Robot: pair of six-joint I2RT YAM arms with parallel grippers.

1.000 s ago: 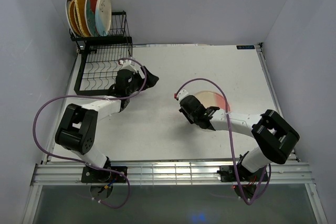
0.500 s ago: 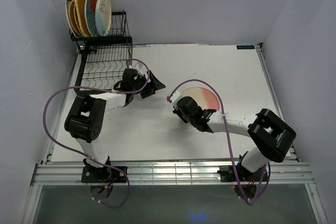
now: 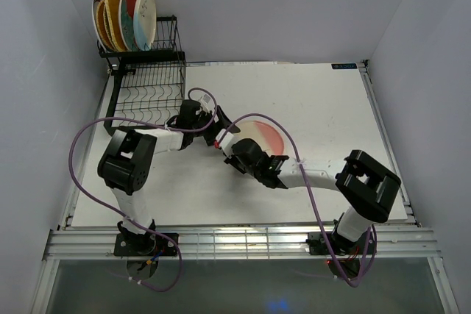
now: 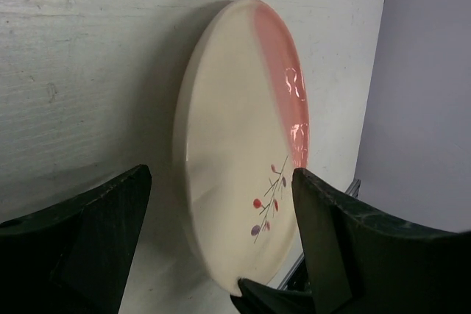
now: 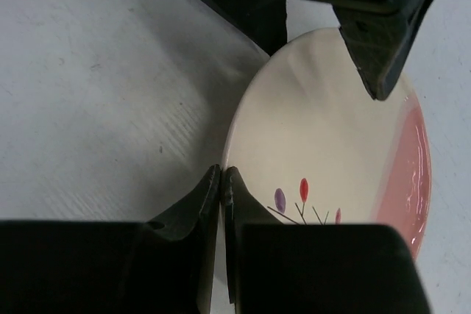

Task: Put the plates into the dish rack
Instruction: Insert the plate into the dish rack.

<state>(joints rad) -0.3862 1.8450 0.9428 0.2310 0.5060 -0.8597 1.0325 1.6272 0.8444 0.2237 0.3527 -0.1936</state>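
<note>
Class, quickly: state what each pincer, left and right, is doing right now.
Left pincer: open, straddling the round glazed cream-and-pink plate, not gripping it.
Right pincer: closed on that plate's rim, holding it.

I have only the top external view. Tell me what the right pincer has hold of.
Observer: In the right wrist view, the right pincer is shut on the near rim of the cream-pink plate.
Operator: Report the left pincer.
Observer: In the left wrist view, the left pincer is open, with one finger on each side of the plate's rim. I cannot tell whether either finger touches it.
Operator: Describe the plate's face.
Observer: A small sprig with red and purple leaves is painted on the cream part, next to the pink band.
</note>
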